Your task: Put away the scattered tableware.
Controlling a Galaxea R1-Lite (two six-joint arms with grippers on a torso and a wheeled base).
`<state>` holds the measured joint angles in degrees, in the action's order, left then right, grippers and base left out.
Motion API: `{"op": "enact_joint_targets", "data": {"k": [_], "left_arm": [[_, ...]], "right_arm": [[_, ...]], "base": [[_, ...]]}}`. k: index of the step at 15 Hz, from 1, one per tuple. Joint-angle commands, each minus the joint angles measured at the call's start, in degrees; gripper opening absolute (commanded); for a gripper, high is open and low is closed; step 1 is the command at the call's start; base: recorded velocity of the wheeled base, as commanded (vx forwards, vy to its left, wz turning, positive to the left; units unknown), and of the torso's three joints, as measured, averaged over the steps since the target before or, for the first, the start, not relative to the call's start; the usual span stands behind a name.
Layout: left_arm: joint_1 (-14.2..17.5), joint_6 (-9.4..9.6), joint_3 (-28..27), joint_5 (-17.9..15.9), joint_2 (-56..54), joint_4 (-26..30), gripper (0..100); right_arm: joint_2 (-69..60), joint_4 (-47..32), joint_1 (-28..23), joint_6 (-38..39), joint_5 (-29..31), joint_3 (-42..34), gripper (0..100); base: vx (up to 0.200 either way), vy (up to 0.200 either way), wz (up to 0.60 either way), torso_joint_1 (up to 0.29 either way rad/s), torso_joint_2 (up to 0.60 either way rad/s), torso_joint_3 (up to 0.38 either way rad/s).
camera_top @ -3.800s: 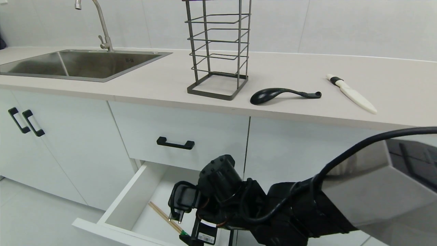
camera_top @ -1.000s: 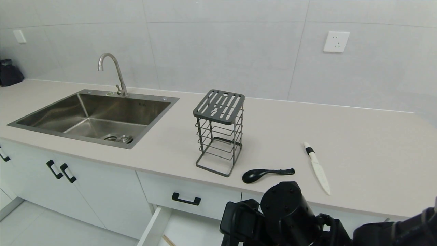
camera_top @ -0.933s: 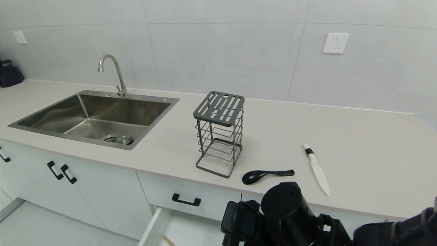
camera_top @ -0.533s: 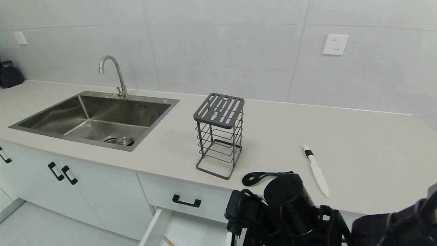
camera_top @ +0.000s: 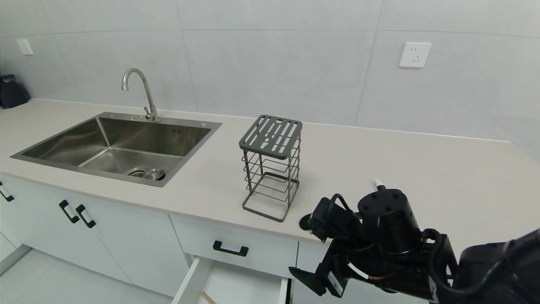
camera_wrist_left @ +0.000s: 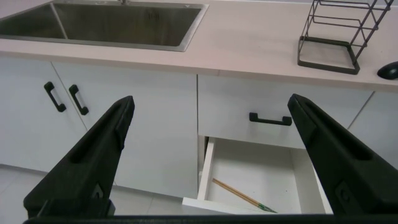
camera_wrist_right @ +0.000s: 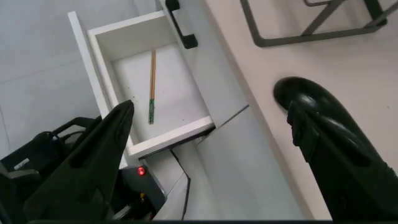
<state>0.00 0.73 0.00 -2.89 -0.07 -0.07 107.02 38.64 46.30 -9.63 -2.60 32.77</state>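
A black spoon [camera_wrist_right: 306, 99] lies near the counter's front edge, its bowl [camera_top: 303, 221] peeking out from behind my right arm. My right gripper [camera_top: 312, 274] hangs open in front of the counter edge, just before and above the spoon, nothing between its fingers [camera_wrist_right: 93, 162]. The white knife [camera_top: 379, 183] shows just its handle end behind that arm. Below, the white drawer [camera_wrist_left: 208, 177] stands open with chopsticks [camera_wrist_left: 242, 196] inside. My left gripper [camera_wrist_left: 211, 102] is open and holds nothing, out in front of the cabinets and facing the drawer.
A dark wire rack [camera_top: 272, 166] stands on the counter left of the spoon. The steel sink [camera_top: 114, 145] with its tap [camera_top: 141, 90] is at the far left. A closed drawer with a black handle [camera_top: 230, 249] sits above the open one.
The head camera has risen since the earliest frame. In the last second my right arm lifted and swung right, now covering the spoon's handle and most of the knife.
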Motion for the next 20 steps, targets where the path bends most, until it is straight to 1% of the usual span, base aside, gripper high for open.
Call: {"op": "enact_joint_targets", "data": {"k": [1, 2, 3, 7, 8, 9, 11, 12, 13, 15, 17, 20], "left_arm": [[0.0, -0.03, 0.0, 0.0, 0.1, 0.0, 100], [0.0, 0.06, 0.0, 0.0, 0.1, 0.0, 100], [0.0, 0.06, 0.0, 0.0, 0.1, 0.0, 100], [0.0, -0.03, 0.0, 0.0, 0.1, 0.0, 100], [0.0, -0.03, 0.0, 0.0, 0.1, 0.0, 100], [0.0, -0.03, 0.0, 0.0, 0.1, 0.0, 100], [0.0, 0.06, 0.0, 0.0, 0.1, 0.0, 100], [0.0, -0.03, 0.0, 0.0, 0.1, 0.0, 100], [0.0, 0.06, 0.0, 0.0, 0.1, 0.0, 100], [0.0, 0.06, 0.0, 0.0, 0.1, 0.0, 100], [0.0, 0.06, 0.0, 0.0, 0.1, 0.0, 100], [0.0, -0.03, 0.0, 0.0, 0.1, 0.0, 100]], "right_arm": [[-3.6, 0.0, -3.1, 0.1, -0.2, -2.3, 100], [-4.3, 0.0, -4.4, 0.0, -0.7, -3.2, 100], [-5.4, 0.0, -6.7, -0.2, -2.1, -4.2, 100], [-5.5, -0.4, -9.7, 0.1, -3.6, -3.6, 100], [-5.4, -0.6, -11.4, 0.3, -6.3, -3.7, 100], [-5.5, -0.6, -12.5, 1.4, -7.7, -3.9, 100], [-5.5, -0.1, -14.5, 4.7, -8.3, -3.9, 100], [-5.4, -0.2, -15.3, 4.7, -8.9, -3.7, 100], [-3.7, -0.3, -18.2, 3.2, -11.5, -3.2, 100], [-1.7, -0.6, -21.4, -3.0, -12.6, -3.1, 100], [0.3, -0.5, -21.7, -3.9, -14.0, -0.2, 100], [2.8, -0.2, -21.7, -5.8, -14.1, 0.2, 100]], "base": [[0.000, 0.000, 0.00, 0.000, 0.00, 0.000], [0.000, 0.000, 0.00, 0.000, 0.00, 0.000], [0.000, 0.000, 0.00, 0.000, 0.00, 0.000], [0.000, 0.000, 0.00, 0.000, 0.00, 0.000], [0.000, 0.000, 0.00, 0.000, 0.00, 0.000], [0.000, 0.000, 0.00, 0.000, 0.00, 0.000], [0.000, 0.000, 0.00, 0.000, 0.00, 0.000], [0.000, 0.000, 0.00, 0.000, 0.00, 0.000], [0.000, 0.000, 0.00, 0.000, 0.00, 0.000], [0.000, 0.000, 0.00, 0.000, 0.00, 0.000], [0.000, 0.000, 0.00, 0.000, 0.00, 0.000], [0.000, 0.000, 0.00, 0.000, 0.00, 0.000]]}}
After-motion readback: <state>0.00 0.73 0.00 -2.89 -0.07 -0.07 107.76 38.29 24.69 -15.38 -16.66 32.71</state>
